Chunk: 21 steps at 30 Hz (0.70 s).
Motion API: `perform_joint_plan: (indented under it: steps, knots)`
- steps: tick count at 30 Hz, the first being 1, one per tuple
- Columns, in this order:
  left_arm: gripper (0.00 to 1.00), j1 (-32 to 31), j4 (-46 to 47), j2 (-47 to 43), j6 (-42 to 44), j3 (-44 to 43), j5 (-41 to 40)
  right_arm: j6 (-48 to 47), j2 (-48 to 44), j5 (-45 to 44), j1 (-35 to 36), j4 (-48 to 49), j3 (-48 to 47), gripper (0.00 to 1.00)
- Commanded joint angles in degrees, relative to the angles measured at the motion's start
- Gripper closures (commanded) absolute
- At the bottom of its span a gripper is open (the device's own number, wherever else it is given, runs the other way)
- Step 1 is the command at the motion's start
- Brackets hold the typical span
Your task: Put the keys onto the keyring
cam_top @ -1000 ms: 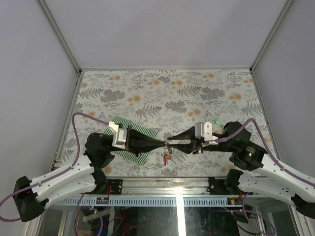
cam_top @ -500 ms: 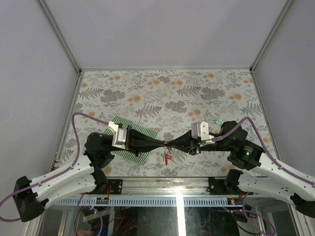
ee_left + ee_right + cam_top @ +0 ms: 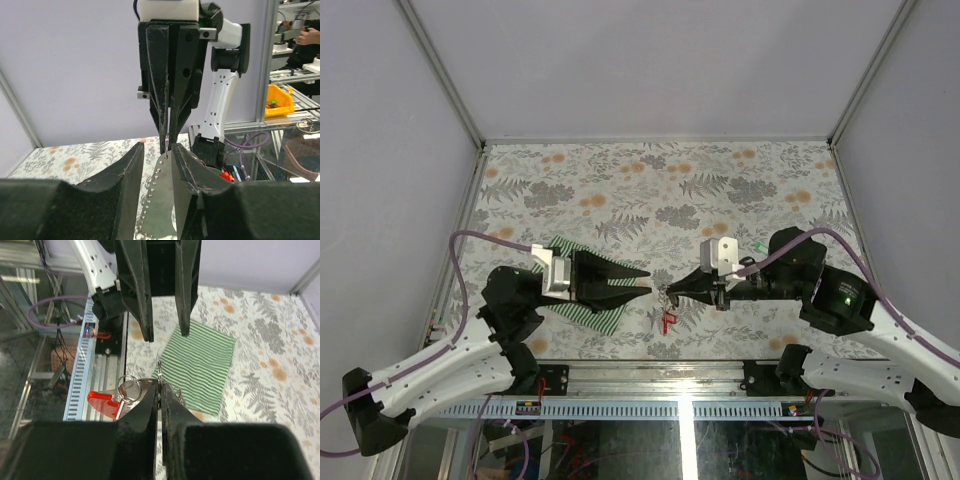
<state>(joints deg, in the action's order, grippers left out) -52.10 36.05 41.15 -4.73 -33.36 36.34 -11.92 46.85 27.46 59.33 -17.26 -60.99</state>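
My right gripper (image 3: 672, 290) (image 3: 160, 385) is shut on the keyring (image 3: 160, 371), a thin grey loop held edge-on above the table. Two smaller rings (image 3: 127, 387) and the red tag (image 3: 102, 401) (image 3: 667, 322) hang from it. My left gripper (image 3: 647, 282) (image 3: 157, 149) faces it from the left, open, its fingertips a short way from the ring. A flat grey metal piece (image 3: 157, 200) with a row of small holes hangs beyond the left fingertips, not pinched. One green key (image 3: 761, 247) rests on the table behind the right wrist.
A green-striped cloth (image 3: 603, 318) (image 3: 202, 360) lies under the left gripper on the flowered table (image 3: 650, 190). The metal rail (image 3: 650, 378) of the near edge runs just below the hanging tag. Grey walls close in the sides and back.
The left gripper has opened, its fingertips still close to the ring. The right gripper has closed fully on the keyring and now holds it alone.
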Motion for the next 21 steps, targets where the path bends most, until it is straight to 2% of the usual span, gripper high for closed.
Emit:
perform_joint_plan:
  steps: [1,11,16,21]
  knots:
    - [0.7,-0.35,-6.14,-0.88,2.11,-2.33,-6.64,-5.21,3.71,-5.6,0.32,-15.58,-9.49,1.0]
    - [0.67,-0.29,-11.84,2.95,1.69,-2.71,-7.04,-6.7,14.93,-15.47,0.38,-37.32,-22.11,1.0]
    - [0.67,-0.33,-10.53,4.71,2.1,-1.79,-4.1,-7.2,19.11,-15.76,0.35,-43.18,-26.38,1.0]
    - [0.64,-0.29,-8.14,6.73,3.29,-1.45,-1.89,-8.16,22.81,-12.24,0.31,-45.65,-28.91,1.0]
